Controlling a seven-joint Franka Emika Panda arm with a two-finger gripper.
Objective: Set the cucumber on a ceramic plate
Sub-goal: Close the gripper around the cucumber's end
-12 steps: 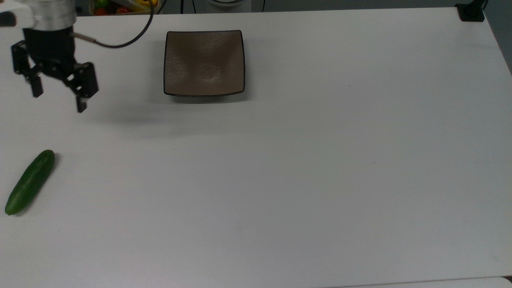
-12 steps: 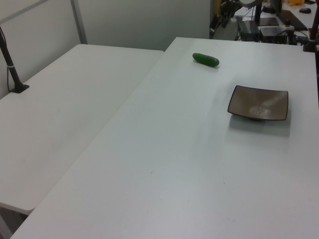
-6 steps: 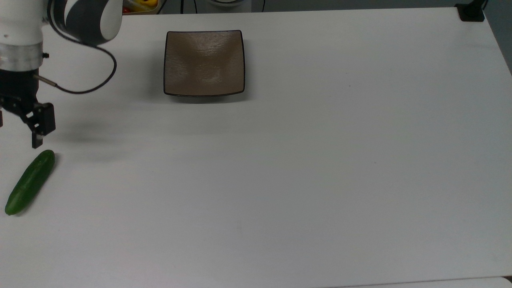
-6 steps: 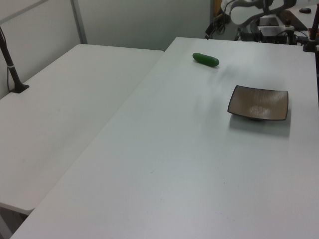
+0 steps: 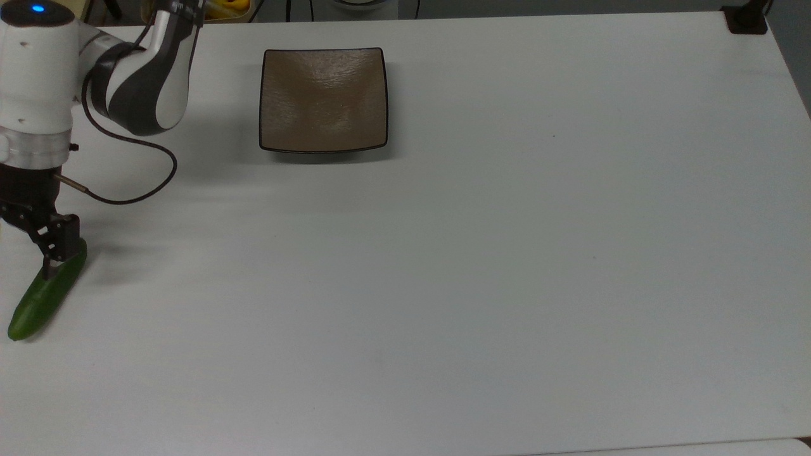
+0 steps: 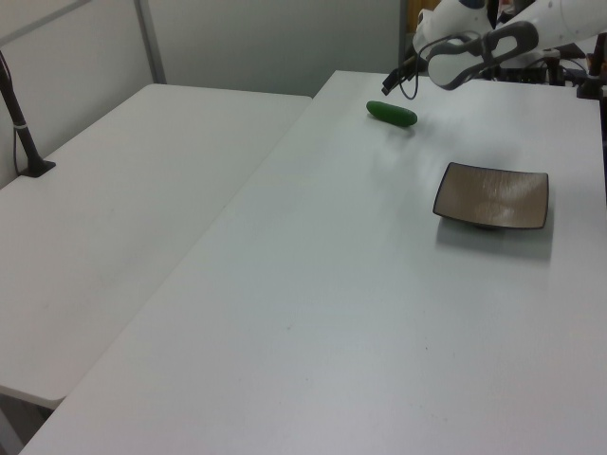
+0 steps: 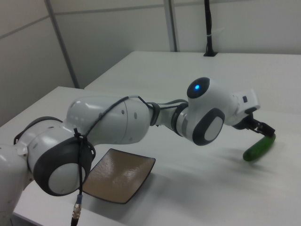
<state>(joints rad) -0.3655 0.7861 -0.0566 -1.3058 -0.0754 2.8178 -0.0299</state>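
Gripper (image 5: 38,263) low over upper end of cucumber (image 5: 39,301), which lies on the table (image 5: 481,266) at the top view's far left, well apart from the bare plate (image 5: 323,100); fingers are open.

We see bare white table (image 5: 507,285) between the cucumber (image 5: 44,297) and the ceramic plate (image 5: 324,100). Our gripper (image 5: 38,253) and black cable (image 5: 136,190) crowd the cucumber's upper end in the top view.
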